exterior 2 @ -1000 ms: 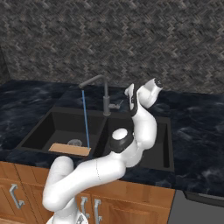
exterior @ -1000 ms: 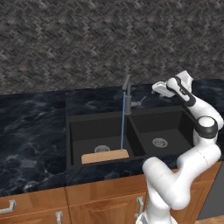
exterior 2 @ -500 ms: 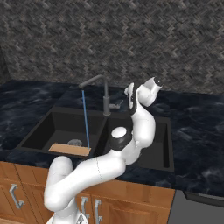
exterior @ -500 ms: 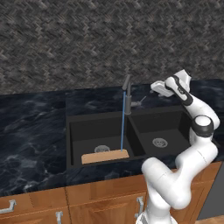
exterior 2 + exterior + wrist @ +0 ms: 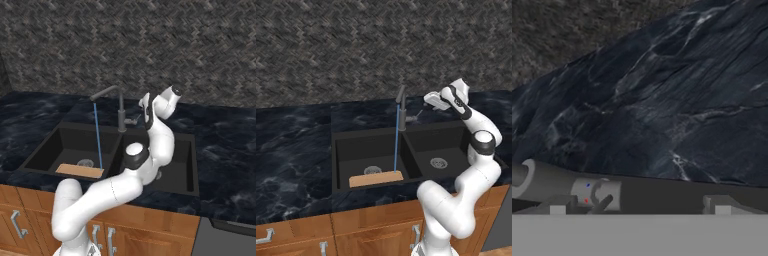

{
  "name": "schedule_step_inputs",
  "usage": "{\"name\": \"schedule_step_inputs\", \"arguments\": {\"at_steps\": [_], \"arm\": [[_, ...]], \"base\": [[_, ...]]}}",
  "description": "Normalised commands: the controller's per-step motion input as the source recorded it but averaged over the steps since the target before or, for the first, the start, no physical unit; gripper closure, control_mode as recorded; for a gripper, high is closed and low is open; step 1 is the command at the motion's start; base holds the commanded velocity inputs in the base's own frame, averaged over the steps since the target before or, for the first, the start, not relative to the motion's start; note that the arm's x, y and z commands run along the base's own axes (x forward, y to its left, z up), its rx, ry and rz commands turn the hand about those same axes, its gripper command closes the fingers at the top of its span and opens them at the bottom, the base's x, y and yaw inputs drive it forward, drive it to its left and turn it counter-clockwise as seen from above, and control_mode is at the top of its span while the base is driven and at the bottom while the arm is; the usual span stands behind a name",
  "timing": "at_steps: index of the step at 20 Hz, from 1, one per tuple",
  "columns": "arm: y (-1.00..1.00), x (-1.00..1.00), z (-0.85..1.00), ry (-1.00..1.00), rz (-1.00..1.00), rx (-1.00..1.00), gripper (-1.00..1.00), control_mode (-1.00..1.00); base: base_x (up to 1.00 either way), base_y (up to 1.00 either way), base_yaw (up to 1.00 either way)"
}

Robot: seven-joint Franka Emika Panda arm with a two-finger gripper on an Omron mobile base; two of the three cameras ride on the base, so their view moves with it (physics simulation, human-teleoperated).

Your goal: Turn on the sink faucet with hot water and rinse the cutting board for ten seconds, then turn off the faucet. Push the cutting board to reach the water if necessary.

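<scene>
The dark sink faucet point(image 5: 401, 111) point(image 5: 121, 116) stands behind the divider of the black double sink point(image 5: 356, 149) point(image 5: 60, 145). From its spout a thin blue stream of water point(image 5: 396, 142) point(image 5: 98, 137) falls onto the right end of the tan cutting board point(image 5: 373, 179) point(image 5: 77, 170). The board lies flat against the front wall of the left basin. My gripper point(image 5: 431, 98) point(image 5: 145, 109) hovers open and empty just right of the faucet, level with its top and above its side lever point(image 5: 413, 119). In the hand view the faucet's side lever point(image 5: 547, 181) lies across the bottom between the gripper point(image 5: 639, 210) fingertips.
Dark marble counter point(image 5: 291, 145) point(image 5: 225, 150) surrounds the sink, and a grey patterned wall point(image 5: 356, 50) rises behind it. The right basin holds just its silver drain point(image 5: 438, 162). Wooden cabinet fronts with metal handles point(image 5: 17, 225) run below the counter edge.
The gripper has drifted a little to the left, nearer the faucet, and stayed open. The water keeps running onto the board, which has not moved.
</scene>
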Motion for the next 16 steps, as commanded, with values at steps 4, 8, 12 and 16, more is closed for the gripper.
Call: {"name": "schedule_step_inputs", "arguments": {"at_steps": [4,8,12,16], "arm": [[0.1,0.05,-0.01,0.08,0.0,0.0,-1.0,-1.0],[0.0,0.0,0.0,0.02,0.0,0.0,-1.0,-1.0],[0.0,0.0,0.0,0.0,0.0,0.0,-1.0,-1.0],[0.0,0.0,0.0,0.0,0.0,0.0,-1.0,-1.0]], "base": [[0.0,0.0,0.0],[0.0,0.0,0.0],[0.0,0.0,0.0],[0.0,0.0,0.0]]}}
